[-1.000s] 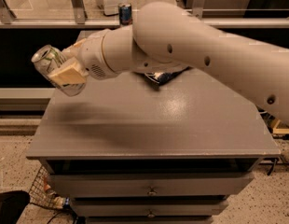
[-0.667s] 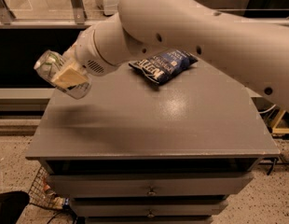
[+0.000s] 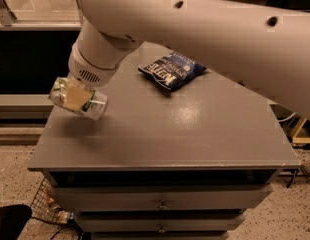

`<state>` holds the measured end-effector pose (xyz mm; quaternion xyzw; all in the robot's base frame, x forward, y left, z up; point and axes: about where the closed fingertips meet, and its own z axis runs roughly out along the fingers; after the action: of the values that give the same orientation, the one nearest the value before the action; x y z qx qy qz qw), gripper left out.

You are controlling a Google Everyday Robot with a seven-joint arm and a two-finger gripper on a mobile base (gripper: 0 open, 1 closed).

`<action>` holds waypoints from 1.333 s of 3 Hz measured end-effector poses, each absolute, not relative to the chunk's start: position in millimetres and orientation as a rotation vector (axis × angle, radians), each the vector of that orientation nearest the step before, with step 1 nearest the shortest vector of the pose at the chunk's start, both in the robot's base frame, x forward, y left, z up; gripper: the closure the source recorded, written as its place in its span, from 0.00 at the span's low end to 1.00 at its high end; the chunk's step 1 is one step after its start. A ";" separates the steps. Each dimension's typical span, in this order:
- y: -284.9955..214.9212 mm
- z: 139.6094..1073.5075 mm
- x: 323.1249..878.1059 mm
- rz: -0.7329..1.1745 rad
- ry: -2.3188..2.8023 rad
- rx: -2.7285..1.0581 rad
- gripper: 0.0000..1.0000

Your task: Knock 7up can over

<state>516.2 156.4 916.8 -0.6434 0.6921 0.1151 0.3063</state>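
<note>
The 7up can [image 3: 92, 105], white with green markings, is held tilted on its side just above the left edge of the grey table [image 3: 195, 134]. My gripper [image 3: 75, 96] is at the table's left edge, shut on the can, with a tan finger pad [image 3: 74, 95] across its middle. The big white arm reaches in from the upper right and hides the back of the table.
A blue chip bag [image 3: 171, 71] lies on the far middle of the table. Drawers [image 3: 160, 201] sit under the tabletop. A wire basket [image 3: 45, 206] stands on the floor at the lower left. A glass partition [image 3: 35, 4] runs behind the table.
The gripper with the can has moved slightly down and right towards the tabletop. The arm has swung up and uncovered most of the chip bag.
</note>
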 end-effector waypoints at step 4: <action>131.4 866.6 531.4 -0.052 2.082 -1.794 0.62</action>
<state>531.4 131.4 866.6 -0.6401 0.7429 -0.0186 0.1950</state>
